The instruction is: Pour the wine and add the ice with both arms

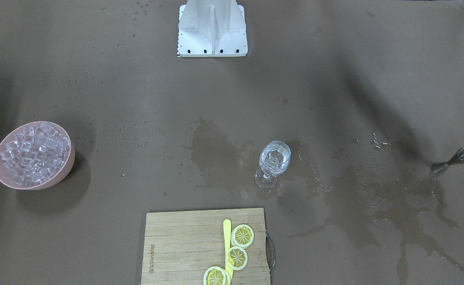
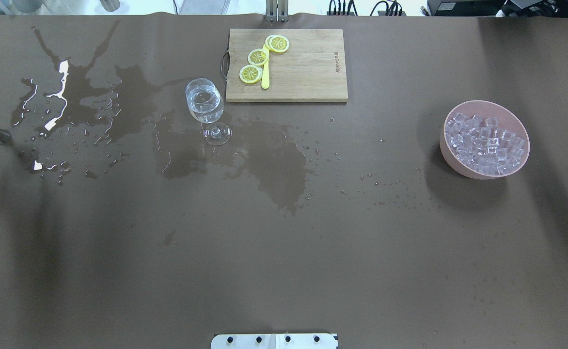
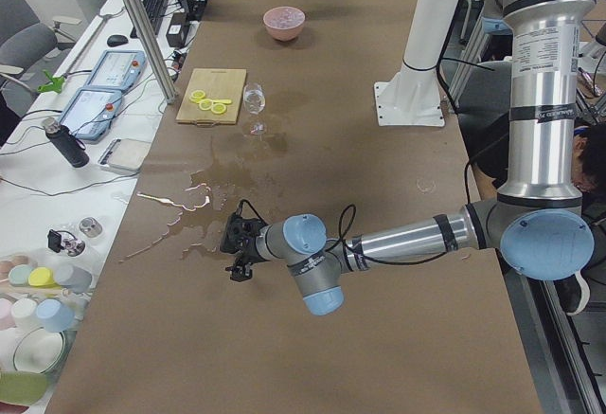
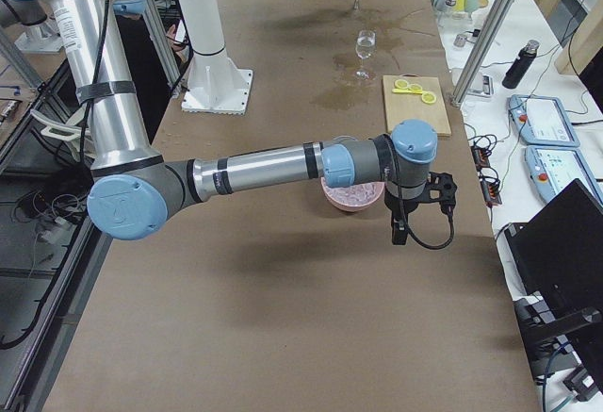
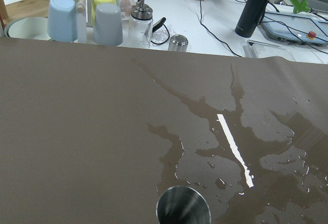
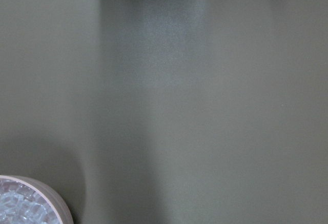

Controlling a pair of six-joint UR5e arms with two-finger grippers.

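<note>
1. The wine glass stands upright on the brown desk, a little right of the middle of the front-facing view.
2. The wine is inside the glass. It is clear like water.
3. The ice is a heap of small clear cubes. It fills a pink bowl at the left edge of that view, well apart from the glass.
4. A small steel jigger stands near the right edge of the same view. In the left wrist view its round open mouth shows at the bottom middle.
5. Dark wet patches lie on the desk around the glass. More of them spread toward the lower right corner.
6. A wooden board lies at the bottom middle, near the glass. Four lemon slices and a thin yellow tool lie on it.
7. In the left side view the left arm reaches low over the desk in the lower middle. The black left end effector is at the edge of a wet patch. It is open.
8. In the right side view the right arm stretches across the middle of the picture. The right end effector hangs just right of the pink bowl. It is open.
9. The right wrist view shows bare desk, with a bit of the bowl and ice in the lower left corner.
</note>
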